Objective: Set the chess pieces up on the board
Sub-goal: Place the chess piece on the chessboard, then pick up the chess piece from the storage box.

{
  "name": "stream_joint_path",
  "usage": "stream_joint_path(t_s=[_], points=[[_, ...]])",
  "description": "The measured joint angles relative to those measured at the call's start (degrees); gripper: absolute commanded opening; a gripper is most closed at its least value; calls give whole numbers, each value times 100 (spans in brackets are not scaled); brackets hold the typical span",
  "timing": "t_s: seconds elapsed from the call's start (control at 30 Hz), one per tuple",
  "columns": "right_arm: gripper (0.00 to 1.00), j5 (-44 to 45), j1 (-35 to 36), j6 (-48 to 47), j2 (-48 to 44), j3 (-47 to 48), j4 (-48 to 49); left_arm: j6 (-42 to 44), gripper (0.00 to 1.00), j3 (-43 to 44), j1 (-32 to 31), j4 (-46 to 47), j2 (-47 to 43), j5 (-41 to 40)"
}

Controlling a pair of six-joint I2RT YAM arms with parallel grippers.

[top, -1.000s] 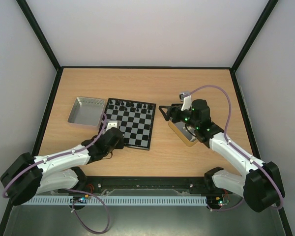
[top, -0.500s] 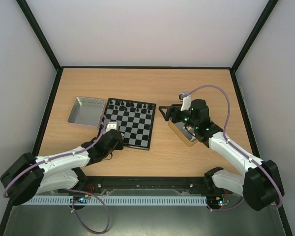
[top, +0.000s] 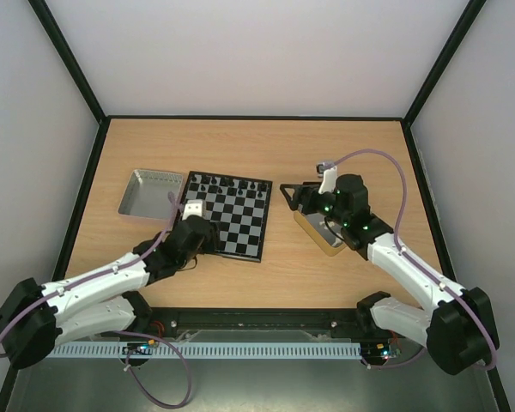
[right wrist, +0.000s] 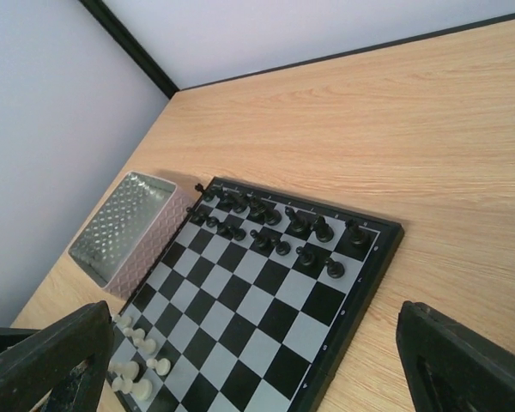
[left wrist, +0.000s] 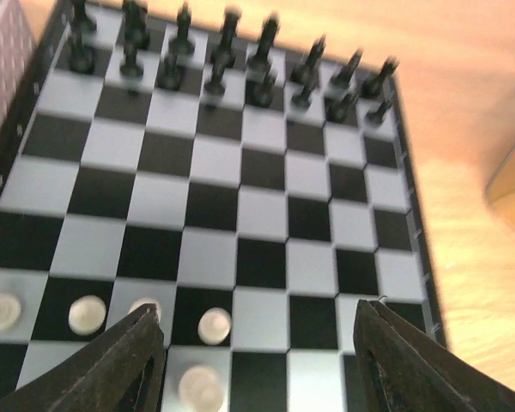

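While my left fingers point(left wrist: 124, 365) hang half parted and empty over the near edge of the board point(left wrist: 266, 202), the white pieces point(left wrist: 213, 325) stand just ahead between them; my right fingers point(right wrist: 43, 360), spread wide and empty, are farther off

Soft overhead light fills the top view evenly. The worktop point(top: 326, 146) carries only faint shadows beside the arms, and small green lamps glow on the right arm point(top: 354, 219).

The left wrist view is blurred throughout: the black pieces point(left wrist: 215, 60) at 12 o'clock are smeared and the cream pieces point(left wrist: 213, 324) at 7 o'clock are soft. The left pincer point(left wrist: 256, 352) is dark and unfocused.

The right wrist view is bright and sharp. The tray point(right wrist: 124, 227) glints at 9 o'clock, and the right pincer point(right wrist: 240, 360) is in near-black silhouette.
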Motion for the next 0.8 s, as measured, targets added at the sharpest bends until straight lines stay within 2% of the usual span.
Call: stream_joint_path(t_s=[0.13,0.4,0.57,0.8], points=[[88,391,0,129,-232,57,-177,76,66,608,103,-254,-103,-177],[84,2505,0,592,-601,463,-1043,402,74,1600,361,-636,-509,-492],[68,3150,-186,999,-70,807,-1746,885,79,2046,420,-634,-960,-691],[45,2787,-931,1499,728,699,-2240,1357,81,2109,431,-450,-1279,-743]])
